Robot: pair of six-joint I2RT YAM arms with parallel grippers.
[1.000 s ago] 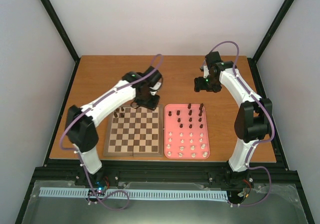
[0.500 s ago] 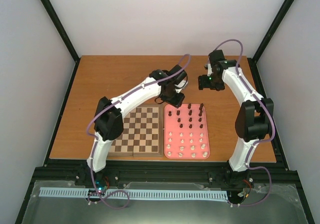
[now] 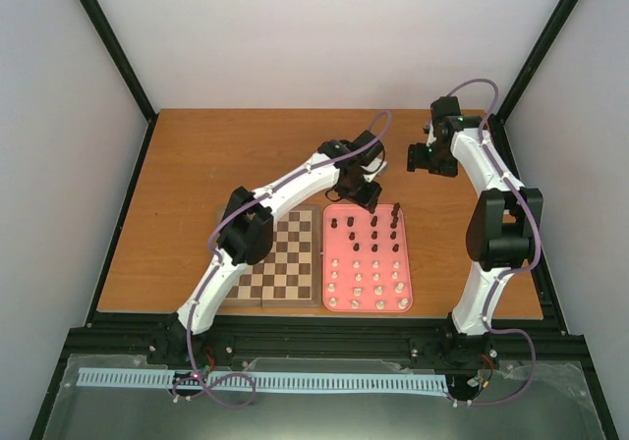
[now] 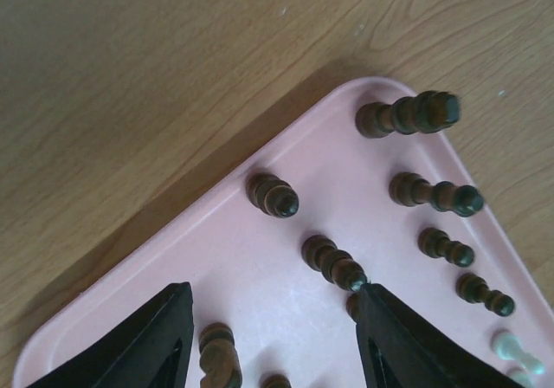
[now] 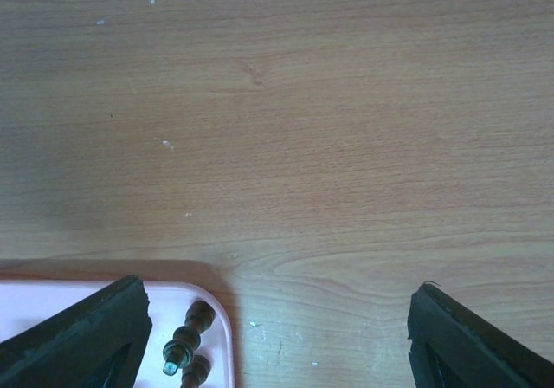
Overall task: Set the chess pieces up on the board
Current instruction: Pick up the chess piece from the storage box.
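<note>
Left gripper (image 3: 362,194) hovers over the far end of the pink tray (image 3: 326,253), the arm stretched diagonally across from the tray's left. On the left wrist view, the left gripper (image 4: 273,293) has its fingers (image 4: 164,332) apart, with nothing clamped between them, dark pieces and pink tray (image 4: 216,258) floor below. Dark brown chess pieces (image 4: 407,115) stand ahead of those fingers, the tallest one right in the tray's rounded corner. A cream piece (image 4: 511,349) just peeks in at the tray's edge.

From above, the dark pieces (image 3: 373,222) fill the tray's far rows and the cream pieces (image 3: 378,283) its near rows. The board (image 3: 290,253) lies just beside the tray's left edge, partly covered by the left arm; whether any piece stands on the hidden squares I cannot tell.

Right gripper (image 3: 432,157) hangs beyond the tray's far right corner, above bare table (image 3: 216,155). Its own camera shows the right gripper (image 5: 277,293) with fingers (image 5: 86,327) spread wide, holding nothing, and the tray's (image 5: 35,297) corner with two dark pieces (image 5: 186,336) just inside.
</note>
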